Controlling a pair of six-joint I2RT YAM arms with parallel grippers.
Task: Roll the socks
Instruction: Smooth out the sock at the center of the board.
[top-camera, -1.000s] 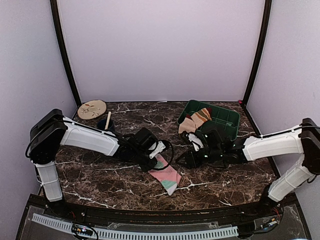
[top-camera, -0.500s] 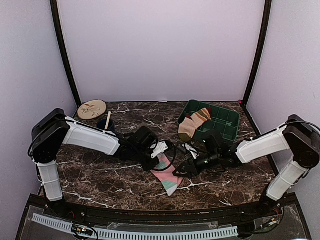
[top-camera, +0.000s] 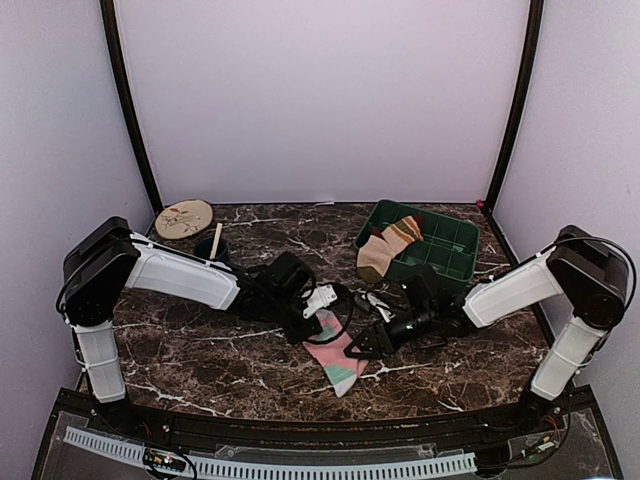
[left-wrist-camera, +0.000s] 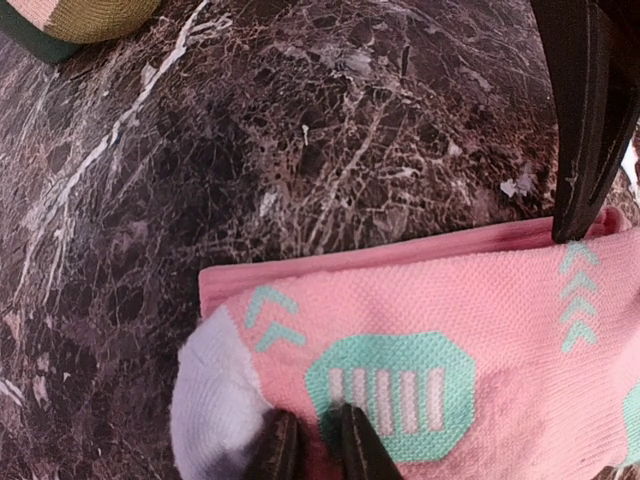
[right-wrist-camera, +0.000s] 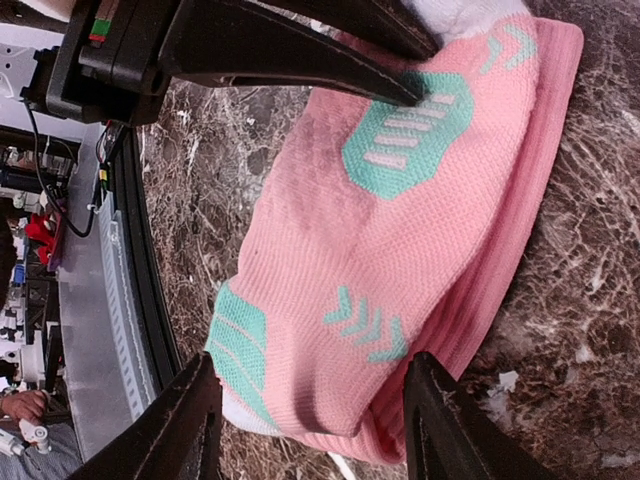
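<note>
The pink sock (top-camera: 338, 358) with mint patches lies flat on the marble table, seen close in the left wrist view (left-wrist-camera: 430, 330) and the right wrist view (right-wrist-camera: 390, 230). My left gripper (top-camera: 318, 308) presses down on its upper end beside the white heel, its fingers (left-wrist-camera: 312, 440) almost together with a pinch of fabric between them. My right gripper (top-camera: 362, 345) is open, and its two fingers (right-wrist-camera: 312, 362) straddle the sock's toe end. The tan striped sock (top-camera: 385, 250) hangs over the near-left rim of the green tray.
The green compartment tray (top-camera: 450, 240) stands at the back right. A round wooden disc (top-camera: 185, 218) and a dark cup with a stick (top-camera: 215, 248) sit at the back left. Black frame posts stand in the back corners.
My right gripper has moved left and toward the front, from beside the tray to astride the pink sock's toe end. The left gripper has stayed on the sock.
</note>
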